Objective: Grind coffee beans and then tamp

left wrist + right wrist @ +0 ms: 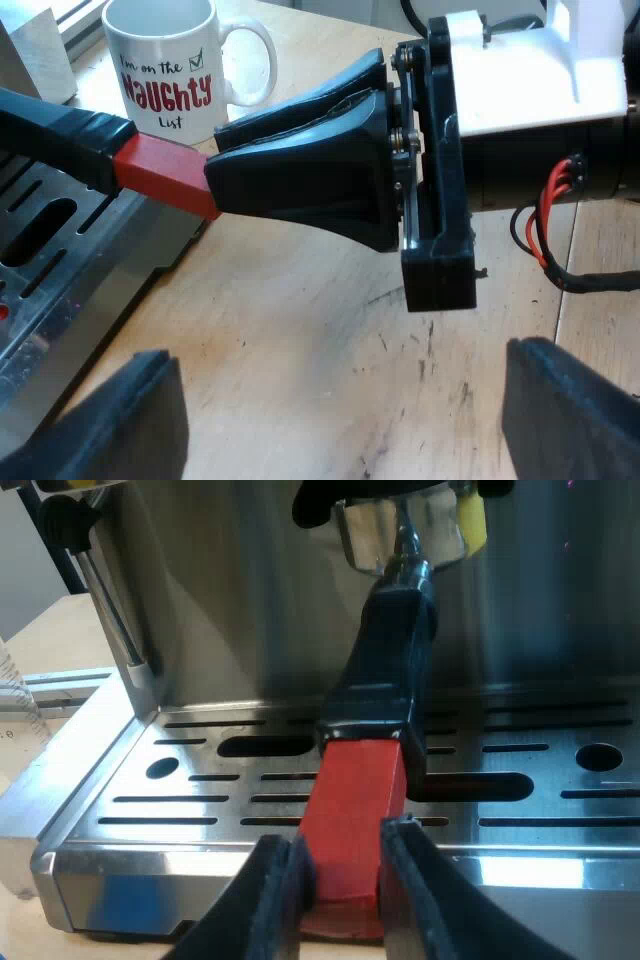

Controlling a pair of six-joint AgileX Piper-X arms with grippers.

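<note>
Right gripper (pixel 345 880): jaws pinching the red end (pixel 350 800) of the handle (pixel 385 660). The holder (pixel 365 530) is seated at the espresso machine (pixel 250 600) front, above the drip tray (pixel 200 800), probably gripped to steady or twist it. Left gripper (pixel 340 425): jaws spread, empty, waiting over the bench (pixel 330 330) near the mug (pixel 165 65).

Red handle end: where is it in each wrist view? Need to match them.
Left wrist view: red handle end at the right gripper, near the mug.
Right wrist view: red handle end clamped in the right gripper, above the drip tray.
Shared landmark: the slotted drip tray.
</note>
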